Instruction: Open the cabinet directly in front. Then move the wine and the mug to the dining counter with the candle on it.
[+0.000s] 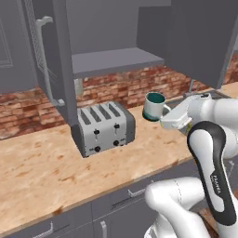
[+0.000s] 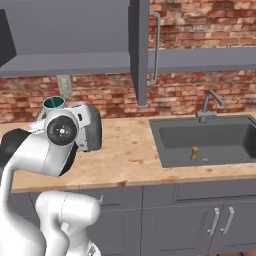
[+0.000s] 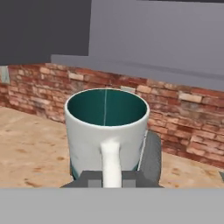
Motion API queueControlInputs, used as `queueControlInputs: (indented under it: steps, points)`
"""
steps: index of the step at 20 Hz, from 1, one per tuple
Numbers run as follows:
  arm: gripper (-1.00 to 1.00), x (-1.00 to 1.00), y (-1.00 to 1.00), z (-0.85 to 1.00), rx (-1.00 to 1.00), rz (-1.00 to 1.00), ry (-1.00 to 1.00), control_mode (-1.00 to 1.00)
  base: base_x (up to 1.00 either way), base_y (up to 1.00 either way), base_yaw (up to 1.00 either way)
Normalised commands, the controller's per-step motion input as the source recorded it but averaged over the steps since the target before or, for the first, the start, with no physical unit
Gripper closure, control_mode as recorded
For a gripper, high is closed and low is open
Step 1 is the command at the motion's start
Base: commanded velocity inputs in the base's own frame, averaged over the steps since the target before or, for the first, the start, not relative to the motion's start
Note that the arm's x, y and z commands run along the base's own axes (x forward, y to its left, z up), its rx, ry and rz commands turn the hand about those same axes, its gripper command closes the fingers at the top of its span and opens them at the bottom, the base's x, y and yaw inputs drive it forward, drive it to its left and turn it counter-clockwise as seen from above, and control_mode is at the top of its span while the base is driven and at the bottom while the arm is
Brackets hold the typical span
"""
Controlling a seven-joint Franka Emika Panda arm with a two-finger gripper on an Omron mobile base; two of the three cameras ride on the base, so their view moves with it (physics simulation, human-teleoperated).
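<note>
A white mug [image 3: 106,131] with a teal inside stands upright in the air, and my gripper [image 3: 112,177] is shut on its handle. From the left base the mug [image 1: 154,105] hangs above the tan counter, right of the toaster, with the gripper [image 1: 162,115] at its right side. From the right base the mug [image 2: 53,103] peeks out behind my arm. The cabinet [image 1: 111,60] above stands open, its left door [image 1: 49,60] swung outward, and the visible shelf is bare. The wine, the candle and the dining counter are out of view.
A silver toaster [image 1: 106,128] sits on the tan counter [image 1: 46,162] below the open left door. A grey sink [image 2: 165,145] with a faucet [image 2: 210,105] lies to the right. The open right door [image 2: 140,50] juts out over the counter. Red-brown brick backs the counter.
</note>
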Motion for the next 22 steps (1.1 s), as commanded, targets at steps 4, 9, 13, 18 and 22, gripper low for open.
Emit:
queueControlInputs:
  steps: [4,9,13,18,22]
  points:
    - [1.00,0.00,0.00,0.00,0.00,0.00,0.00,1.00,-1.00,-0.07,-0.32]
    - [1.00,0.00,0.00,0.00,0.00,0.00,0.00,1.00,-0.52,-0.05,-0.84]
    - [1.00,0.00,0.00,0.00,0.00,0.00,0.00,1.00,0.00,0.00,-1.00]
    - [1.00,0.00,0.00,0.00,0.00,0.00,0.00,1.00,0.00,0.00,-1.00]
    - [1.00,0.00,0.00,0.00,0.00,0.00,0.00,1.00,0.00,0.00,-1.00]
